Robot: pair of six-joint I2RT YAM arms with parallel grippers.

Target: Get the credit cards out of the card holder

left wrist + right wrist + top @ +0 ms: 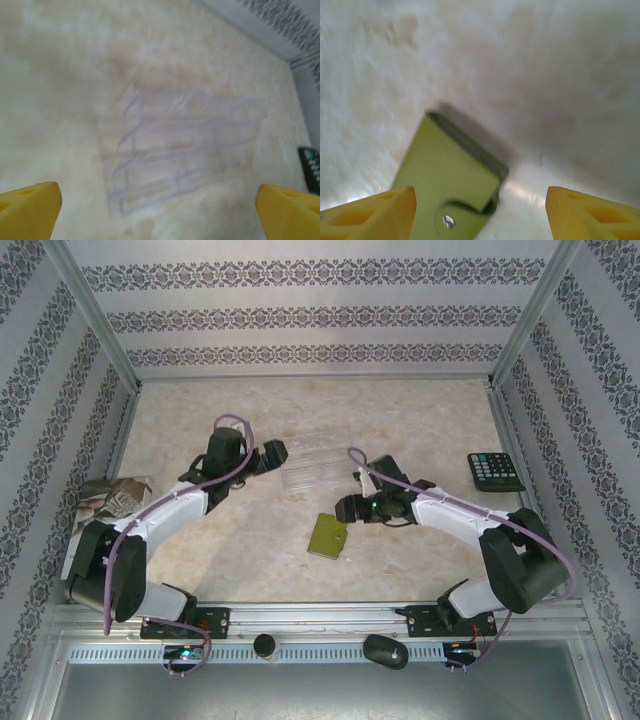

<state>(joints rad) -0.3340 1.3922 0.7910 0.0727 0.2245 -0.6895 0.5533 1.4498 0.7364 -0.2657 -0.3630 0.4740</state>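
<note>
Left fingers (29, 209) spread wide and empty above a see-through plastic rack (185, 160) on the surface (60, 75). Right fingers (370, 212) open and empty over the olive card holder (447, 172).

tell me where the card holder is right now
In the top view the card holder lies flat near the middle of the table, close beside the right hand, with the see-through plastic rack farther back by the left hand.

A black calculator (496, 471) lies near the desk's (420, 420) right edge. A printed booklet (110, 498) lies at the left edge.
</note>
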